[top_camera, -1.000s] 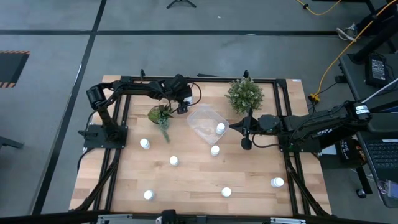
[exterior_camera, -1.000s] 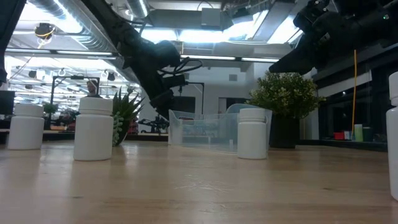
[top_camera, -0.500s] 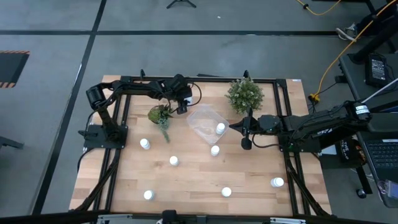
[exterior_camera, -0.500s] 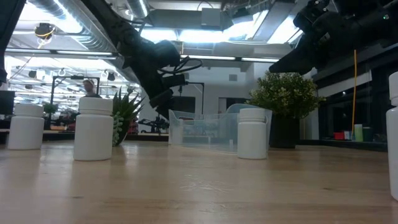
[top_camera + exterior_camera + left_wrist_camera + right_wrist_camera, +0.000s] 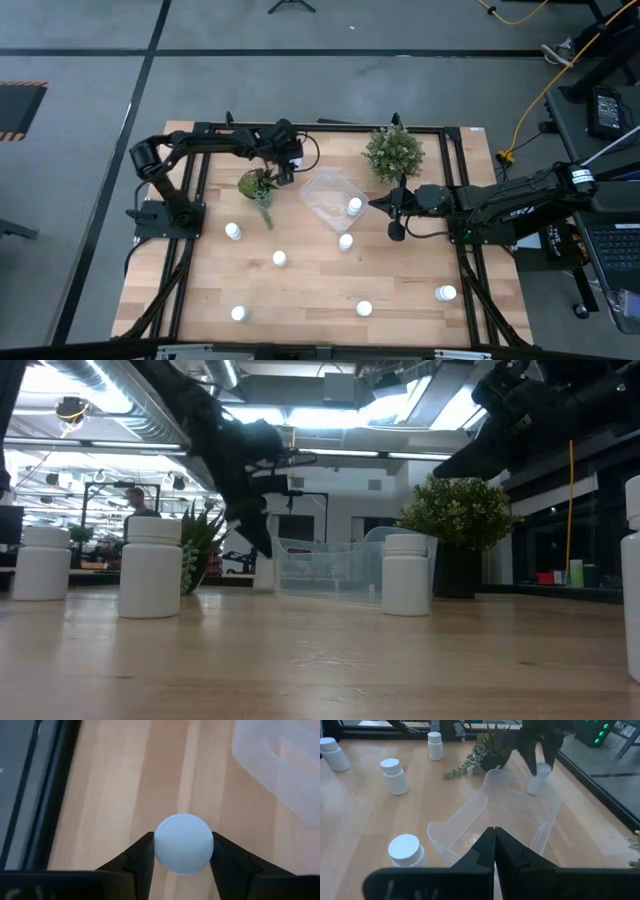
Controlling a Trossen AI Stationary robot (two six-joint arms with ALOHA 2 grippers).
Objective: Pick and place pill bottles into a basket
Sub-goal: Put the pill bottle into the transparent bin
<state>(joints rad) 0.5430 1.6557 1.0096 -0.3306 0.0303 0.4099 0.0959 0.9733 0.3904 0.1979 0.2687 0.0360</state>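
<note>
Tabletop; left jaws [image 5: 183, 857] around bottle [image 5: 183, 843]

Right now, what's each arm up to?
Left tool shut on pill bottle, beside basket. Right tool shut, empty, over basket. Nothing blocking.

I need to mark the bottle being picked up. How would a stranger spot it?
Find the clear basket mid-table, then the spiky plant beside it. Between them, at the back, the left tool grips one white bottle; every other bottle stands free.
</note>
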